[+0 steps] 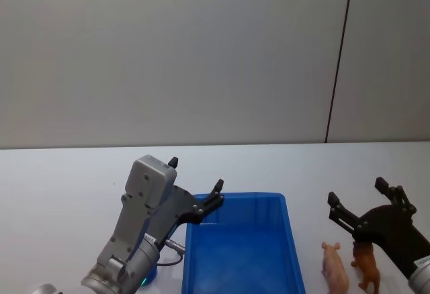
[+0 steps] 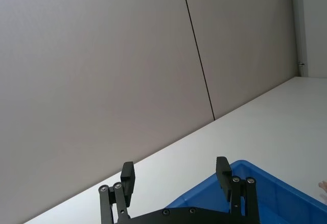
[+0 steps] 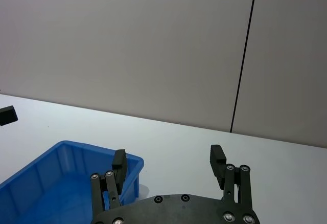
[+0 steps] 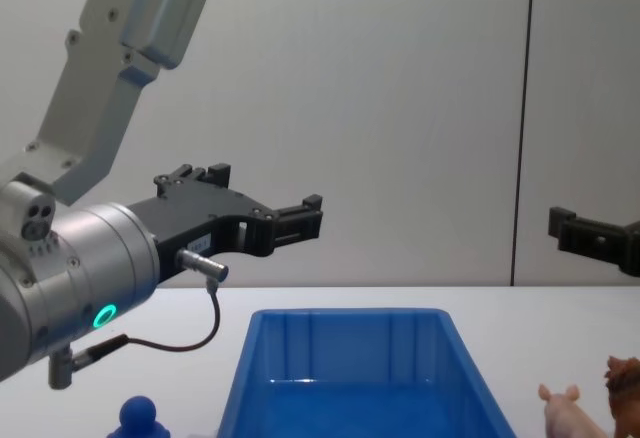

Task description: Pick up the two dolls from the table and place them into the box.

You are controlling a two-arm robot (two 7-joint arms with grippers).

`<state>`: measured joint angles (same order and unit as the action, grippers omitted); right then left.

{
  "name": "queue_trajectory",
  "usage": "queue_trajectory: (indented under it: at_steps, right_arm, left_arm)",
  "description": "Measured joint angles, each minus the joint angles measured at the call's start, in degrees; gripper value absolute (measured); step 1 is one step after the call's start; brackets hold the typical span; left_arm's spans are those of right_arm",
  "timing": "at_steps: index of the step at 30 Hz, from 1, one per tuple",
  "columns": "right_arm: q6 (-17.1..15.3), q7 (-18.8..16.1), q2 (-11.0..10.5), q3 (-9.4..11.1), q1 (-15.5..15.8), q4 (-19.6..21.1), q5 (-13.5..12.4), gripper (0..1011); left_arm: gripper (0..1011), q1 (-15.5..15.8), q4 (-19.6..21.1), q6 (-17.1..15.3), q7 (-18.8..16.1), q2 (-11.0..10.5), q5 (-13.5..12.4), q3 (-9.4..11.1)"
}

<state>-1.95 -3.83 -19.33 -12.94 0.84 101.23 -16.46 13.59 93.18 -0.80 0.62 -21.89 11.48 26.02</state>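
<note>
Head view: box [image 1: 255,208] sits bottom centre of frame on the white counter [image 1: 67,186]. The part of its interior that shows looks empty. Both dolls are on the counter just right of the box, in the lower right of frame. The pink pig [image 1: 334,267] is nearer the box wall and the brown animal [image 1: 366,270] is just beside it on the right. They are very close, and I can't tell whether they touch. The right gripper [image 1: 356,190] hovers above them, slightly toward the top of frame, fingers spread wide with nothing between. Right wrist view confirms it: fingers [image 3: 217,157] released, box corner at lower left of that frame. The left gripper [image 1: 195,174] hangs over the box's upper-left corner in frame, also released and empty, and the left wrist view shows the same. Chest view: left gripper is well above the box rim, and both dolls sit at the bottom right edge, apparently upright. My read is that no doll is picked yet, so this is the approach for the first pick and the task is at its start. The next move likely needs the right gripper to pitch down, descend over one doll and close across its body. The risk is that the dolls are so close a finger could knock the neighbour.
</note>
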Motion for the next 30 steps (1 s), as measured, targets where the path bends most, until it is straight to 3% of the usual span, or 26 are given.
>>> queue_trajectory:
  at_steps: [30]
  right_arm:
    - [0.0,-0.2,-0.2,0.2,0.0,-0.1,0.1,1001]
  left_arm:
    - [1003,0.0,0.0,0.0,0.0,0.0,0.0,0.0]
